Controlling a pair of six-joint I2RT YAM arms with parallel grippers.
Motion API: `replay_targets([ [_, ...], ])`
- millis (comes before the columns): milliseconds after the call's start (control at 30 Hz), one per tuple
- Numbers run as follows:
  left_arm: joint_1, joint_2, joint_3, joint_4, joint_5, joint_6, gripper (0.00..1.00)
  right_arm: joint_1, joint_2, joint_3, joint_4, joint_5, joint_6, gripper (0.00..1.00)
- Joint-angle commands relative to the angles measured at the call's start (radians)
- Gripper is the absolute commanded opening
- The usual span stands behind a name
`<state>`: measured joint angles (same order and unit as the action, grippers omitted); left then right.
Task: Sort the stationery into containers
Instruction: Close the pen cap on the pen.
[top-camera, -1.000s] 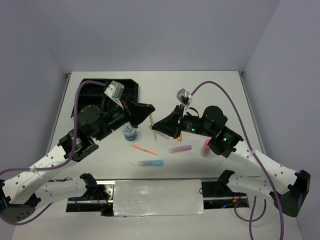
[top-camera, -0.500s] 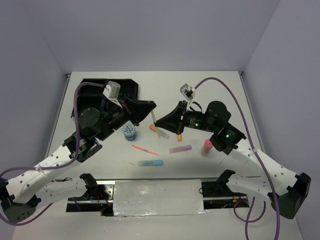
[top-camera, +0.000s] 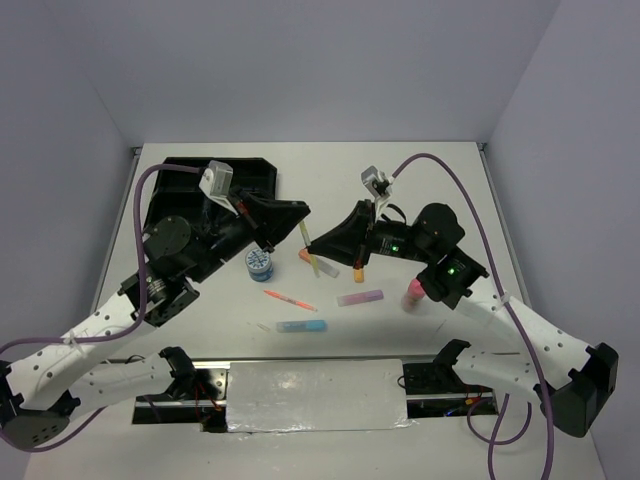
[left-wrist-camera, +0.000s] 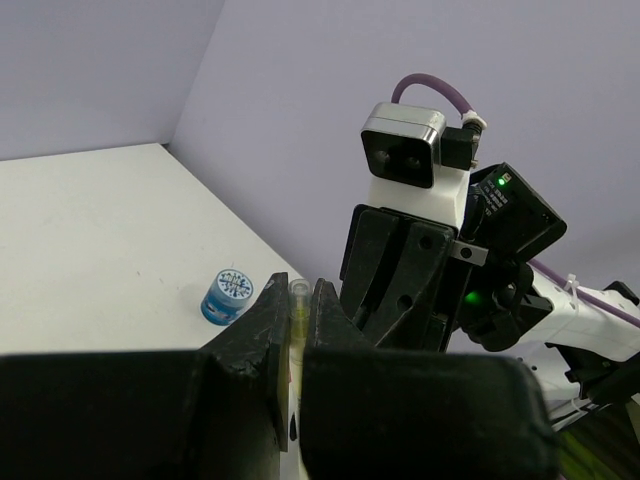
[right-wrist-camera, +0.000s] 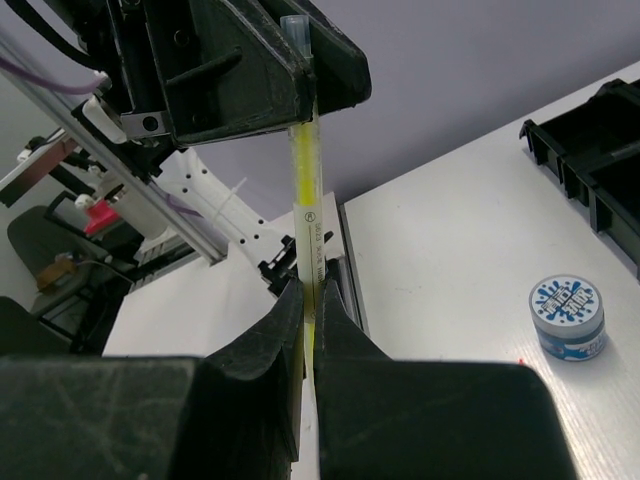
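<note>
From my seat, the white table (top-camera: 420, 170) fills the overhead view. The black tray (top-camera: 258, 170) sits at its far left corner, much of it hidden behind the left arm.

The two arms meet over the middle of the table with their tips almost touching. The left gripper (top-camera: 303, 213) has its fingers pressed in on the capped end of the yellow pen (top-camera: 303, 236), and its own camera shows that end pinched in the narrow slot between its fingers (left-wrist-camera: 272, 320). The right gripper (top-camera: 313, 244) is clamped on the same pen further down the barrel. In the right wrist view the pen (right-wrist-camera: 305, 170) rises from between its fingers (right-wrist-camera: 335, 330) straight up into the left arm's jaws. So both grippers are closed on the one pen, which is held off the table between them, just right of the tray.

Below and left of the grippers, a blue-white lidded tub (top-camera: 259, 264) stands on the table near the tray's corner. A pink-capped bottle (top-camera: 410, 295) stands beside the right arm's elbow. A purple highlighter (top-camera: 360, 297) lies near the middle, and a blue highlighter (top-camera: 301, 326) lies nearer the bases. An orange highlighter (top-camera: 358, 268) shows partly under the right gripper. A thin pink pen (top-camera: 290, 299) lies between the tub and the blue highlighter.
</note>
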<state>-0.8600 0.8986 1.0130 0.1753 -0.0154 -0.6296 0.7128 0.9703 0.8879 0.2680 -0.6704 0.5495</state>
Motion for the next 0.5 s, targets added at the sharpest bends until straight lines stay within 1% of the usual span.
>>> replay_targets([
  [0, -0.008, 0.045, 0.012, -0.102, 0.060, 0.021, 0.00, -0.010, -0.028, 0.032, 0.211, 0.012, 0.033, 0.00],
  [133, -0.010, 0.063, -0.004, -0.082, 0.084, 0.010, 0.00, -0.010, -0.025, 0.072, 0.194, 0.015, 0.029, 0.00],
  [433, -0.008, 0.054, -0.022, -0.089, 0.101, 0.010, 0.00, -0.013, -0.032, 0.095, 0.174, 0.014, 0.012, 0.00],
  [467, -0.010, 0.051, -0.022, -0.095, 0.089, 0.008, 0.00, -0.012, -0.027, 0.094, 0.172, -0.013, 0.009, 0.00],
])
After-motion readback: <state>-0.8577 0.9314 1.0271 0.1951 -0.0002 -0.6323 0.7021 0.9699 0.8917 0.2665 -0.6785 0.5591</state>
